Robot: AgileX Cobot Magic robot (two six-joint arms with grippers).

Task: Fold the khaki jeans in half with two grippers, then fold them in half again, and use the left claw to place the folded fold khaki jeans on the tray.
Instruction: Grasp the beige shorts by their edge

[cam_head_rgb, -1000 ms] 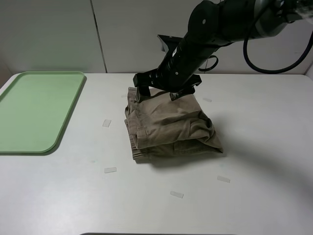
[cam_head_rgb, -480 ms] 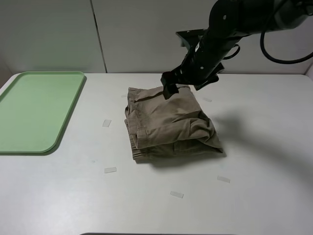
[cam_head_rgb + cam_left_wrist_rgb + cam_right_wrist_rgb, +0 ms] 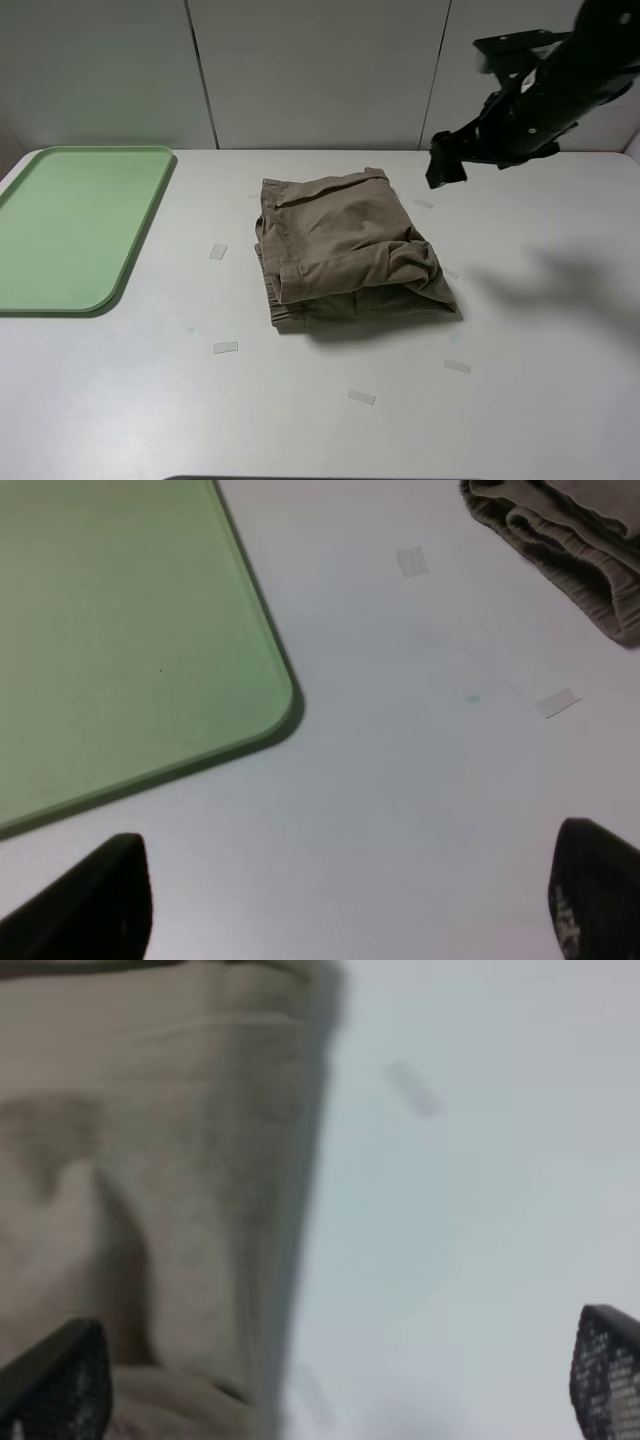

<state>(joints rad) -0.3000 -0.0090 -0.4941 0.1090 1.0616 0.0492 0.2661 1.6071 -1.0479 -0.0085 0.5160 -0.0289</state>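
Observation:
The khaki jeans lie folded into a compact bundle on the white table, left of the right gripper. They also show in the right wrist view, and a gathered edge shows in the left wrist view. The right gripper hangs open and empty above the table, to the right of the bundle's far edge; its fingertips stand wide apart. The left claw is open and empty above the table near the tray's corner, and it is out of the exterior view. The pale-green tray lies at the far left and is also in the left wrist view.
Small clear tape marks lie on the table around the bundle: one to its left, one front left and two more in front. A white wall panel stands behind the table.
The right arm has lifted off the far edge of the jeans and swung away to the right. The folded jeans stay where they were.

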